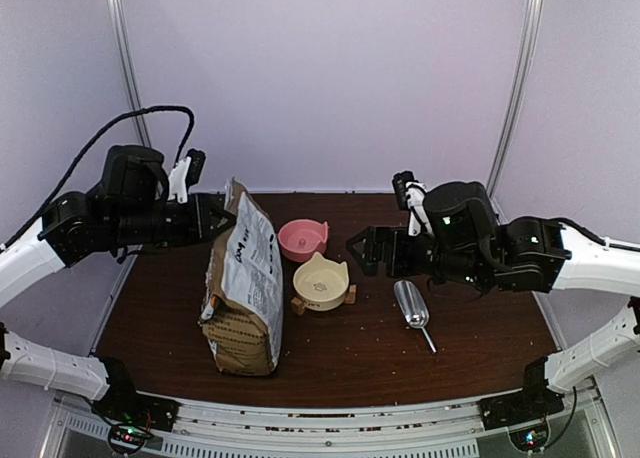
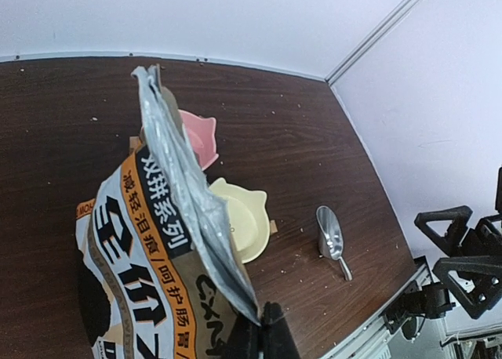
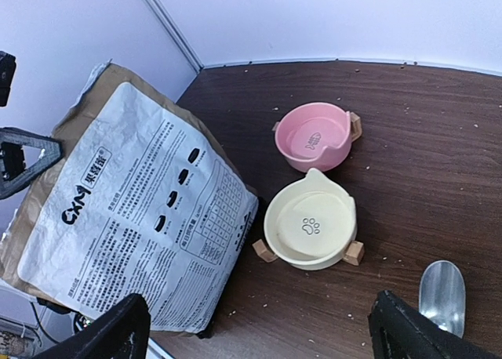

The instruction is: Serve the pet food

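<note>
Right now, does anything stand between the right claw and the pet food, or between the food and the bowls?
No pet food shows; if it is inside the bag, the bag's wall stands between it and the right claw. Nothing stands between the bag and the empty pink bowl or yellow bowl beside it.

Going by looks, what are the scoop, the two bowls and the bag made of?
The scoop: bare polished metal, silvery with bright glints. The pink bowl and yellow bowl: smooth, matte, evenly coloured, plastic or ceramic, unclear which; their side blocks look wooden. The bag: creased printed paper or film outside, silvery foil lining at its mouth.
</note>
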You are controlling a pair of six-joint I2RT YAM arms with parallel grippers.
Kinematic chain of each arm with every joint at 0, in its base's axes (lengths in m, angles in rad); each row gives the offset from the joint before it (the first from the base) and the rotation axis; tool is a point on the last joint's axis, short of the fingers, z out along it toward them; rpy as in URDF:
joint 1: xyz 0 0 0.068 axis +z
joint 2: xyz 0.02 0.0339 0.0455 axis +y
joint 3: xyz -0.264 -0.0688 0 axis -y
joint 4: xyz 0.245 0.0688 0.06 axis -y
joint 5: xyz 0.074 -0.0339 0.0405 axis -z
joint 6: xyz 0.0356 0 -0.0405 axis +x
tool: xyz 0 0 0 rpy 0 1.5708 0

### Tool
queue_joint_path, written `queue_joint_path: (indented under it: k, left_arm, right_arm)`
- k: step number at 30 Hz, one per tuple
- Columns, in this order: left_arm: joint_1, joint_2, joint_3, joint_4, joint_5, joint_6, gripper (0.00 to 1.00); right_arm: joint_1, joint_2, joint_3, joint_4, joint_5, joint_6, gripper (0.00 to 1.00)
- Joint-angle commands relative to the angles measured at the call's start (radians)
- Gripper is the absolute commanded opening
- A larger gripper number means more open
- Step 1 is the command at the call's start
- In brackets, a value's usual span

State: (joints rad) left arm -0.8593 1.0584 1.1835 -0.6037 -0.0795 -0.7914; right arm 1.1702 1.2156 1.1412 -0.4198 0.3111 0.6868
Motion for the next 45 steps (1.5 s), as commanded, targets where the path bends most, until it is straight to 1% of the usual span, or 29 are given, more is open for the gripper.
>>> queue_joint_path:
  k: [1, 3, 4, 7, 8, 10, 14, 18, 24, 29, 33, 38, 45]
  left_arm:
    - [0.024, -0.079, 0.022, 0.214, 0.090, 0.012, 0.08]
    - [0.025, -0.082, 0.040, 0.178, 0.121, 0.035, 0.18]
    - [0.026, -0.088, 0.049, 0.152, 0.123, 0.044, 0.26]
    - [0.027, -0.122, 0.038, 0.134, 0.116, 0.050, 0.44]
    - [0.028, -0.133, 0.032, 0.135, 0.117, 0.048, 0.48]
    - [0.029, -0.145, 0.025, 0.127, 0.128, 0.047, 0.51]
    - [0.029, -0.169, 0.000, 0.101, 0.120, 0.041, 0.49]
    - [0.031, -0.197, -0.058, 0.111, 0.127, 0.017, 0.44]
    - [0.042, -0.205, -0.147, 0.171, 0.129, -0.035, 0.36]
    - [0.082, -0.197, -0.173, 0.263, 0.123, -0.069, 0.34]
    - [0.131, -0.169, -0.172, 0.318, 0.136, -0.090, 0.33]
    - [0.196, -0.132, -0.175, 0.355, 0.184, -0.105, 0.31]
    - [0.224, -0.080, -0.177, 0.395, 0.248, -0.112, 0.30]
  right_arm:
    - [0.041, 0.063, 0.076, -0.019, 0.006, 0.014, 0.98]
    - [0.055, 0.095, 0.119, -0.022, 0.007, 0.015, 0.98]
    - [0.064, 0.110, 0.137, -0.023, 0.005, 0.014, 0.98]
    - [0.076, 0.152, 0.195, -0.036, 0.000, 0.015, 0.97]
    - [0.079, 0.163, 0.212, -0.037, -0.002, 0.016, 0.97]
    - [0.080, 0.189, 0.245, -0.044, 0.000, 0.031, 0.95]
    - [0.085, 0.252, 0.347, -0.072, -0.016, 0.055, 0.88]
    - [0.097, 0.315, 0.435, -0.101, -0.026, 0.067, 0.84]
    - [0.101, 0.373, 0.483, -0.089, -0.039, 0.072, 0.75]
    - [0.103, 0.402, 0.508, -0.103, -0.041, 0.067, 0.69]
    - [0.103, 0.404, 0.506, -0.109, -0.042, 0.067, 0.67]
    - [0.103, 0.403, 0.506, -0.112, -0.041, 0.062, 0.66]
    - [0.103, 0.401, 0.511, -0.116, -0.037, 0.055, 0.65]
